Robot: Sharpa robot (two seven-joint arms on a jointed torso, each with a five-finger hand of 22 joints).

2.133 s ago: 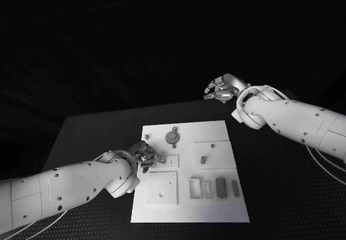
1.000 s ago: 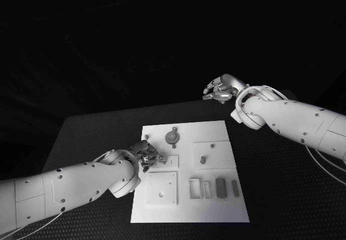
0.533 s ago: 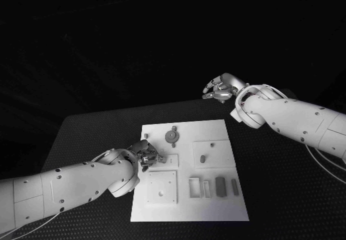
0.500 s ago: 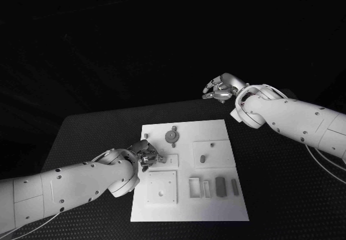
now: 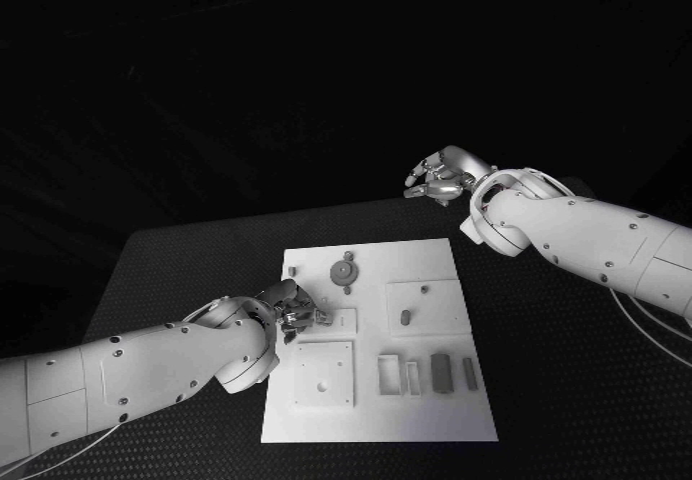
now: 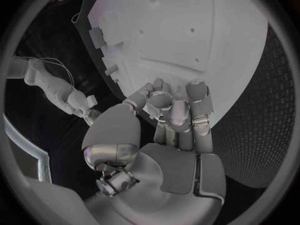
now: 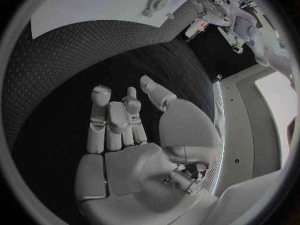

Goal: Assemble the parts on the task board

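Note:
The white task board (image 5: 378,420) lies in the middle of the black table. On it sit a round grey part (image 5: 343,272), a small peg (image 5: 405,319) and two dark bars (image 5: 441,373) beside open slots. My left hand (image 5: 296,308) is at the board's left edge, next to a small square plate (image 5: 340,320). In the left wrist view its fingers (image 6: 178,112) curl in tightly over the board (image 6: 187,35), and they hide whatever may be between them. My right hand (image 5: 443,178) hovers beyond the board's far right corner, its fingers (image 7: 109,122) apart and holding nothing.
A larger square plate (image 5: 323,375) lies on the board just below the left hand. Black table surface (image 5: 562,340) stretches on both sides of the board. In the right wrist view the board's far edge (image 7: 94,5) and the round part (image 7: 153,6) lie well away from the right hand.
My left hand has stayed almost still at the board's left edge. The right hand has stayed where it was.

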